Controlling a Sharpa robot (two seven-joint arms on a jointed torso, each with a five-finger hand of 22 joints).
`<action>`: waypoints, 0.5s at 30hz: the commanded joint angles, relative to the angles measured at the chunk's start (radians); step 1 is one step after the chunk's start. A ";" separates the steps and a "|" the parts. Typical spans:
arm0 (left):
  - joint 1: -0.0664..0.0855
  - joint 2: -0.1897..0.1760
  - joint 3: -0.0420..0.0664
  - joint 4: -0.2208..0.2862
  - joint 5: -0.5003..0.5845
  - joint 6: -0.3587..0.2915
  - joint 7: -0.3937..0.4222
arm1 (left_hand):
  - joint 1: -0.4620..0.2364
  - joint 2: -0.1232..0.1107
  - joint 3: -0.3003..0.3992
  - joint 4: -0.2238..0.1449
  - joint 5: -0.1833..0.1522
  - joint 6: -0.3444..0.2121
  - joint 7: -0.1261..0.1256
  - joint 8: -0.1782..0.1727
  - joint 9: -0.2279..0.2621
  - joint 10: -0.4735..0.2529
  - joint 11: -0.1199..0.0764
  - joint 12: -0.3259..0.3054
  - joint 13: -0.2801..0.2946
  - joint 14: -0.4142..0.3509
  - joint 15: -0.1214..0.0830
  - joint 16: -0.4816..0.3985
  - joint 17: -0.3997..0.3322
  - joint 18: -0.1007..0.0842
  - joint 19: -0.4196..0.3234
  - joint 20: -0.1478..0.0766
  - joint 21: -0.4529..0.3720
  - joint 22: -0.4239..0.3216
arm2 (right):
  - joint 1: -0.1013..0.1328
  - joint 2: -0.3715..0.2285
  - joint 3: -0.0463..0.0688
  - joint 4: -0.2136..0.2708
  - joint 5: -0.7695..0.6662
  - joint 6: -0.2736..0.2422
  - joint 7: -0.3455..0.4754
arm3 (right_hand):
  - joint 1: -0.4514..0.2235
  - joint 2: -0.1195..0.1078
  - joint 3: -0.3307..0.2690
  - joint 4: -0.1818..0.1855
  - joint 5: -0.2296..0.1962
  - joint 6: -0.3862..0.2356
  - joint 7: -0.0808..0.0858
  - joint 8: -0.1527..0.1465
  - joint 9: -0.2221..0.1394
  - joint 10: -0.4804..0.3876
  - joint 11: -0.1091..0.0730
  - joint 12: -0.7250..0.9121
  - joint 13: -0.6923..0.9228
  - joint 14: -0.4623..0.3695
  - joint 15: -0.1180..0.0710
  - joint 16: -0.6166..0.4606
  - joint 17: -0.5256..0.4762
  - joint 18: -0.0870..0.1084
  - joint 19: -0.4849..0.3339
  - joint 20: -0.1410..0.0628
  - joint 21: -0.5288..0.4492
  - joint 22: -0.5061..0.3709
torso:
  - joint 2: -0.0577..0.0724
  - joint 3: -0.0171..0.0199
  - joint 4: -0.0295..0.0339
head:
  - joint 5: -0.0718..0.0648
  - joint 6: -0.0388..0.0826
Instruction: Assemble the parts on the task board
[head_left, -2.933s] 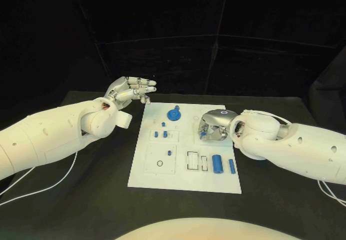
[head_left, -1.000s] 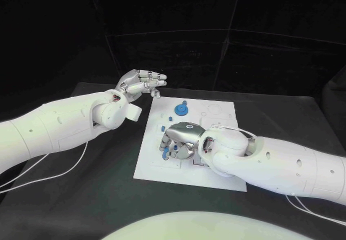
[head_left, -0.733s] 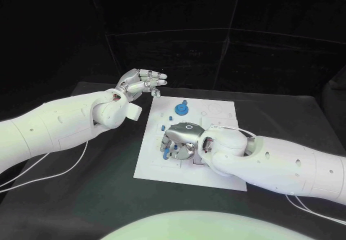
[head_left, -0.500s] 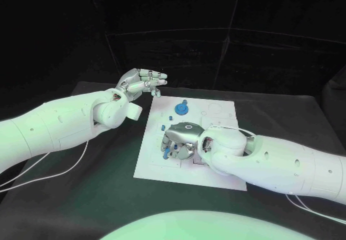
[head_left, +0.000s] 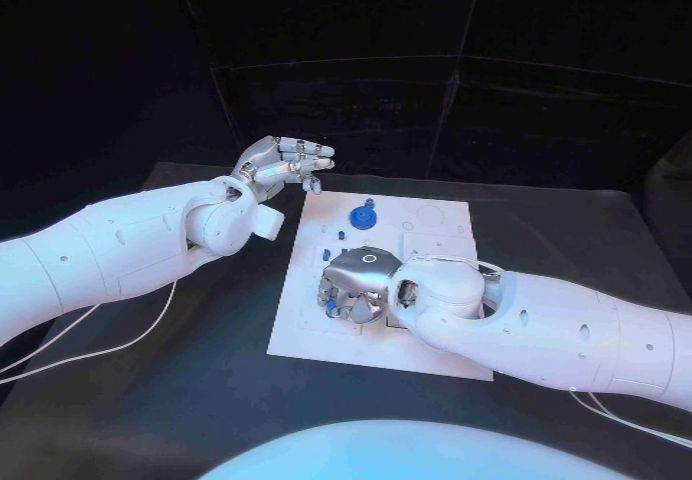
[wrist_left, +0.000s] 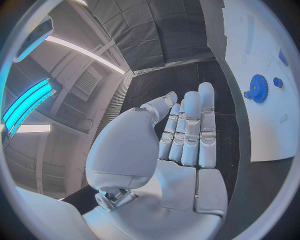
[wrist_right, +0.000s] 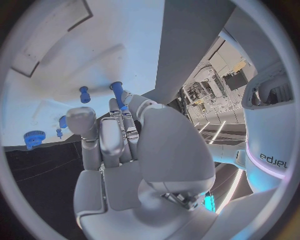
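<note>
The white task board (head_left: 317, 340) lies in the middle of the black table. My right hand (head_left: 358, 285) is down over its middle-left part, fingers curled toward the surface. In the right wrist view that hand (wrist_right: 119, 150) pinches a blue peg (wrist_right: 116, 92) at its fingertips, close against the board (wrist_right: 94, 45). A second blue peg (wrist_right: 84, 93) stands just beside it. A blue gear (head_left: 364, 215) sits on the board's far part. My left hand (head_left: 289, 160) hangs above the table off the board's far-left corner, fingers straight and side by side, holding nothing.
Small blue parts (head_left: 335, 300) show by my right hand's fingers. My right forearm (head_left: 548, 330) covers the board's near-right part. The gear (wrist_left: 257, 89) and board (wrist_left: 262, 30) also appear in the left wrist view beyond my left hand (wrist_left: 181, 145). Black cloth surrounds the board.
My right hand has crossed from the board's right side to its middle-left and, over the last second, stayed nearly still there. The left hand has stayed where it was.
</note>
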 joint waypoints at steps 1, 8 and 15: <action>0.001 0.001 0.001 0.001 0.004 0.013 0.005 | -0.003 0.005 -0.005 -0.002 0.004 -0.005 0.002 0.004 0.000 -0.007 -0.003 0.006 0.001 -0.005 0.000 -0.002 -0.001 0.013 -0.008 -0.002 -0.004 -0.001 | 0.001 0.002 -0.002 0.001 -0.035 0.030 -0.001 | -0.021 -0.007 0.001 0.001 0.019 -0.010 0.003 -0.005 -0.002 -0.006 0.002 -0.009 0.000 0.013 0.007 0.002 -0.003 -0.010 -0.006 0.004 0.002 -0.003 | 0.000 0.0002 -0.0005 | 0.000 -0.001; 0.001 0.000 0.001 0.000 0.004 0.014 0.003 | -0.003 0.005 -0.005 -0.002 0.004 -0.005 0.002 0.004 0.000 -0.007 -0.003 0.006 0.001 -0.005 0.000 -0.002 -0.001 0.013 -0.008 -0.002 -0.004 -0.001 | 0.001 0.002 -0.004 0.001 -0.040 0.025 0.001 | -0.073 -0.043 -0.020 0.007 0.035 -0.046 0.012 -0.008 -0.005 -0.099 0.019 -0.016 -0.004 0.007 0.022 -0.009 -0.025 -0.002 -0.032 0.014 -0.026 -0.053 | 0.000 0.0002 -0.0003 | -0.001 -0.001; 0.001 0.000 0.001 0.000 0.004 0.016 0.001 | -0.003 0.005 -0.005 -0.002 0.004 -0.005 0.002 0.004 0.000 -0.007 -0.003 0.006 0.001 -0.005 0.000 -0.002 -0.001 0.013 -0.008 -0.002 -0.004 -0.001 | 0.000 -0.005 -0.004 0.006 -0.031 -0.070 0.009 | -0.123 -0.067 -0.152 0.012 0.034 -0.168 0.017 -0.008 -0.004 -0.252 0.034 -0.002 0.001 -0.027 0.033 -0.067 -0.119 0.020 -0.094 0.027 -0.119 -0.194 | 0.000 0.0005 -0.0008 | -0.003 0.001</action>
